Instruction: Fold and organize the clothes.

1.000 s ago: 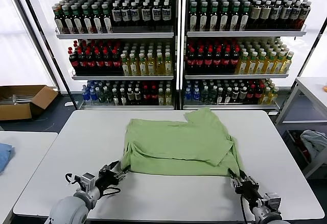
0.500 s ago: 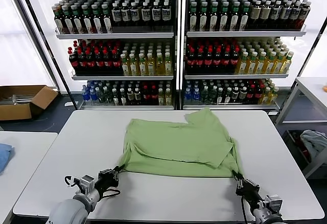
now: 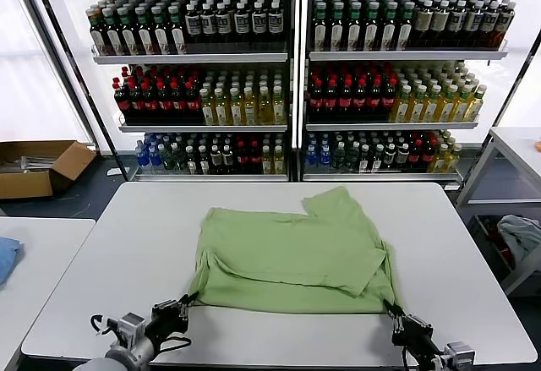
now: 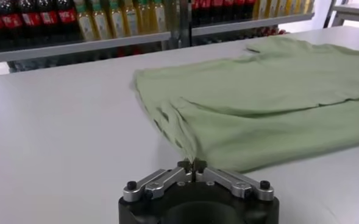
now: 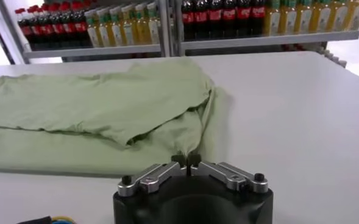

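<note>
Mid-fold: left gripper [image 4: 191, 163] and right gripper [image 5: 186, 159] clamped on polo shirt [image 3: 292, 248] hem corners. Next: open both, release hem.

the light green shirt [image 3: 292, 248] lies partly folded and mostly flat on the white table, toward its near edge — the upper layer is doubled over the lower one, with a sleeve flap jutting out at the far side toward the shelves. its fabric is plain pale green and softly creased. both near corners are pulled out into small peaks — one at the near left, one at the near right.
</note>
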You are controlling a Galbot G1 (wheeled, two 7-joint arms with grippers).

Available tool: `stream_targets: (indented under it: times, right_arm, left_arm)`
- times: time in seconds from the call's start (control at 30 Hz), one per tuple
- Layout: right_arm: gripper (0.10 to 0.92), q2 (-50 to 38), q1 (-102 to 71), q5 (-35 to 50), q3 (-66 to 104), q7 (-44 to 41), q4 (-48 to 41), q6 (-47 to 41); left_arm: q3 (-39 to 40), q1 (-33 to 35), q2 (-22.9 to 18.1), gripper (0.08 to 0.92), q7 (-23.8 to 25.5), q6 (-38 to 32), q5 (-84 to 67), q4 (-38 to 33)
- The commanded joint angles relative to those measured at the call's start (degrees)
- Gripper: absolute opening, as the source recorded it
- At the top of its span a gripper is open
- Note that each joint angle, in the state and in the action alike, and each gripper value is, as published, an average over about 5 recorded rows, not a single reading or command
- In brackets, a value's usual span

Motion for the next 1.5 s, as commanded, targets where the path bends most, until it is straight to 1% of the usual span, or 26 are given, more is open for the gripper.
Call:
stream_targets:
  times: [0.03,0.13,0.2,0.3,0.4,0.47,0.57,0.63,0.7,0.8,0.93,1.0,1.1,1.23,1.33,1.5]
  right_arm:
    - [0.114,0.01,-10.92,-3.36,1.07,-0.34,7.51,1.72]
    - [0.137,0.41,-10.69,-4.07,0.96,-0.14,7.89,2.67]
    - [0.18,0.56,-9.27,-3.09,1.99,-0.34,7.97,3.12]
    - [0.258,-0.47,-5.78,1.0,6.32,-1.47,7.62,3.53]
    - [0.336,-3.73,-1.75,5.66,11.62,-2.96,5.68,4.03]
    - [0.396,-6.73,1.74,8.05,13.89,-4.15,3.08,4.5]
    - [0.483,-11.13,9.73,11.12,14.48,-6.28,-2.61,4.37]
    - [0.544,-13.71,16.7,13.64,12.78,-8.03,-7.64,3.3]
    - [0.595,-16.11,25.51,15.38,8.73,-11.02,-14.39,1.93]
    - [0.682,-18.26,38.73,14.3,-0.07,-17.12,-24.8,0.15]
    - [0.788,-17.83,53.79,12.45,-11.33,-22.96,-35.59,-1.86]
    - [0.81,-16.98,58.74,12.03,-16.12,-24.88,-39.82,-3.05]
    - [0.821,-15.46,63.36,10.67,-21.12,-26.9,-44.89,-4.21]
    - [0.822,-13.33,67.25,8.41,-25.16,-27.88,-50.1,-4.43]
    - [0.823,-11.42,69.64,7.62,-26.72,-27.36,-53.37,-4.78]
    - [0.823,-8.63,73.14,7.23,-28.77,-26.08,-57.86,-5.87]
  left_arm:
    - [-9.05,16.5,-2.74,0.094,0.95,0.48,2.92,-10.15]
    - [-9.78,17.03,-2.6,0.094,1.13,0.31,3.53,-10.85]
    - [-10.81,16.16,-1.92,0.094,1.09,0.05,3.41,-11.22]
    - [-13.71,14.0,0.33,0.111,0.92,0.19,1.77,-11.49]
    - [-17.57,12.06,3.12,0.178,1.09,0.8,-0.77,-10.87]
    - [-19.94,10.45,4.96,0.239,1.33,1.12,-1.7,-9.67]
    - [-22.21,6.89,8.29,0.325,1.63,1.32,-3.82,-6.65]
    - [-21.78,3.52,11.24,0.377,1.95,1.0,-6.54,-3.89]
    - [-19.13,-0.51,14.57,0.438,3.07,-0.01,-8.62,-0.4]
    - [-12.61,-8.03,18.82,0.525,5.82,-1.23,-10.1,5.64]
    - [-0.7,-20.62,22.32,0.637,8.86,-1.11,-13.17,13.88]
    - [5.26,-26.72,23.24,0.707,9.74,-1.11,-14.66,18.26]
    - [13.23,-34.83,23.26,0.787,10.51,-1.23,-15.62,24.24]
    - [21.28,-43.89,21.14,0.82,10.59,-1.25,-16.07,30.78]
    - [24.47,-48.34,19.33,0.822,10.42,-1.18,-16.6,33.93]
    - [27.37,-51.8,16.98,0.823,10.21,-1.13,-16.54,36.69]
